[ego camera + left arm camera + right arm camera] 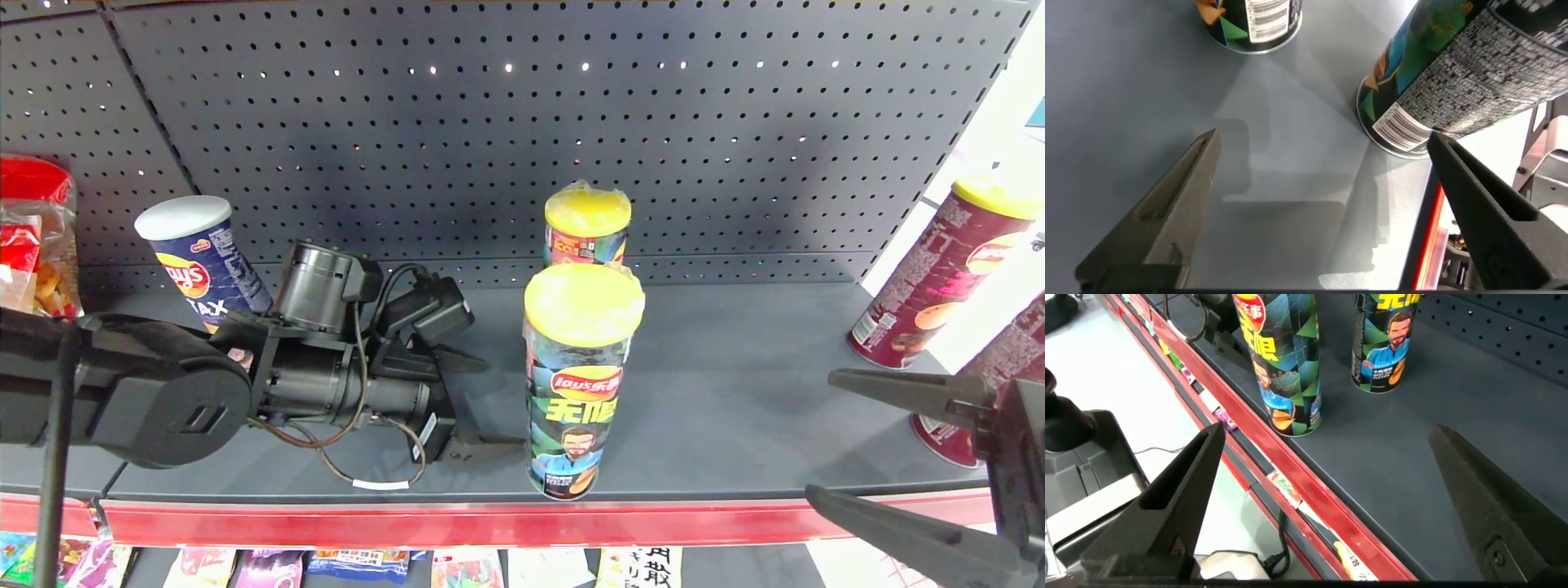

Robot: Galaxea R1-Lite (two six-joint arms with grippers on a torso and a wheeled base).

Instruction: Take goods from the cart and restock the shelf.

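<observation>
Yellow-lidded chip can (580, 384) upright near the front edge of the grey shelf (735, 392), matching can (588, 224) right behind it, left pincer (502, 404) spread wide and empty just left of the front can, right pincer (820, 437) wide, empty, well to its right

Near can (581, 384) at shelf (735, 392) front, another can (588, 224) directly behind it, left gripper (502, 404) just left of the near one, third can (204, 261) far left, 2 cans (939, 269) at right
</observation>
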